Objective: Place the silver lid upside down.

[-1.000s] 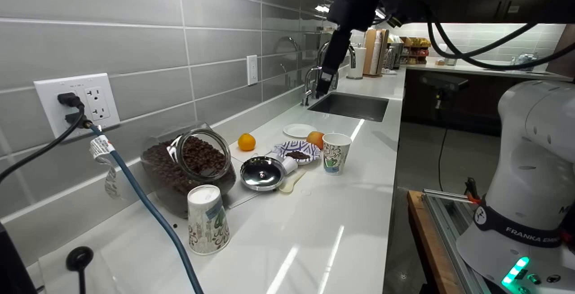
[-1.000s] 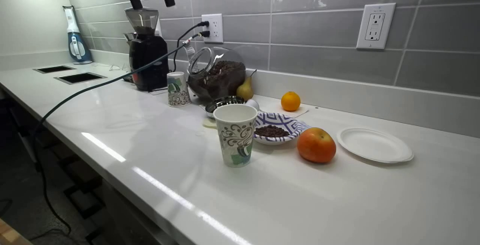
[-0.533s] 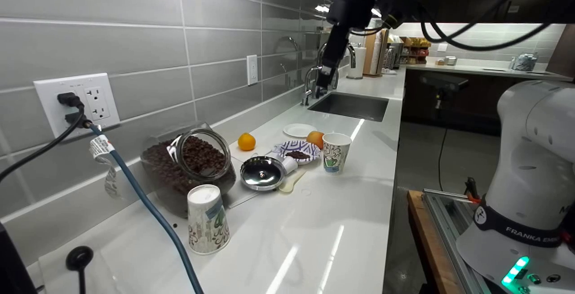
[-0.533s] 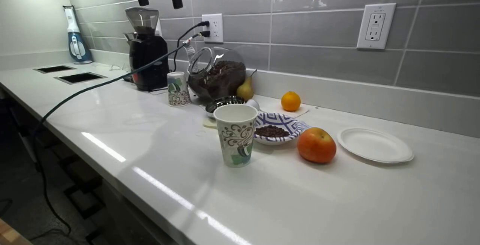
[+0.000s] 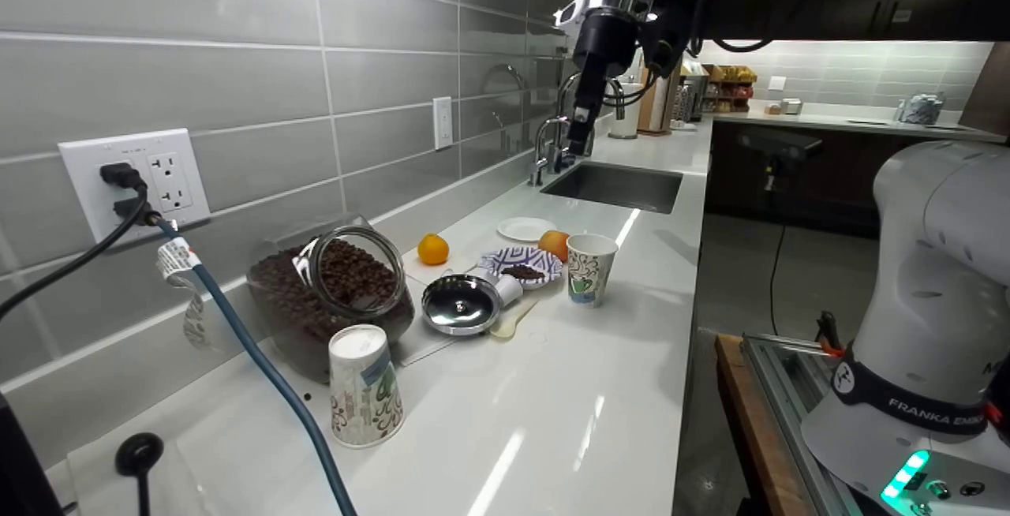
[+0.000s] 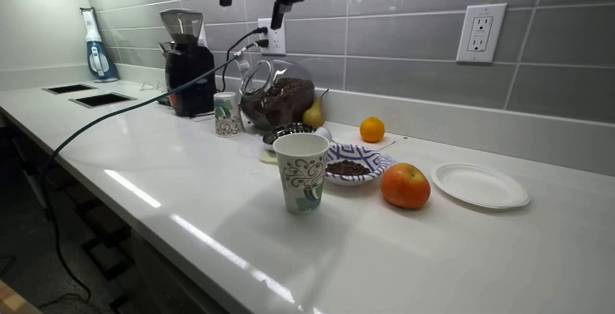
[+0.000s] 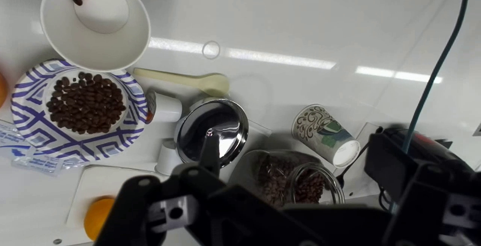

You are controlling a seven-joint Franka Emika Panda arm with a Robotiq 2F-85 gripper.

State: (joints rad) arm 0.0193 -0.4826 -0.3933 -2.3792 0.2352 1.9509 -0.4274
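The silver lid [image 5: 461, 305] lies on the counter beside the glass jar. Its shiny, hollow-looking side faces up, with a small spot at its centre. In an exterior view the lid [image 6: 284, 133] is partly hidden behind a paper cup. In the wrist view the lid [image 7: 210, 123] looks tilted against small white pods, and one finger overlaps its lower edge. My gripper [image 6: 252, 11] is open and empty, high above the counter. In the wrist view the gripper [image 7: 295, 150] has its fingers wide apart, one over the lid, one towards the black machine.
A bean-filled glass jar [image 5: 339, 287] lies beside the lid. An upright paper cup [image 6: 301, 175], a patterned bowl [image 7: 34, 114] with beans and a pale spoon [image 7: 214, 84] are close by. An upturned cup [image 5: 365, 390] and a blue cable [image 5: 268, 366] are further along. The tiled wall runs behind.
In an exterior view my gripper has moved to the right and turned, staying open. In the other exterior picture it has shifted slightly and tilted more upright. The lid has not moved.
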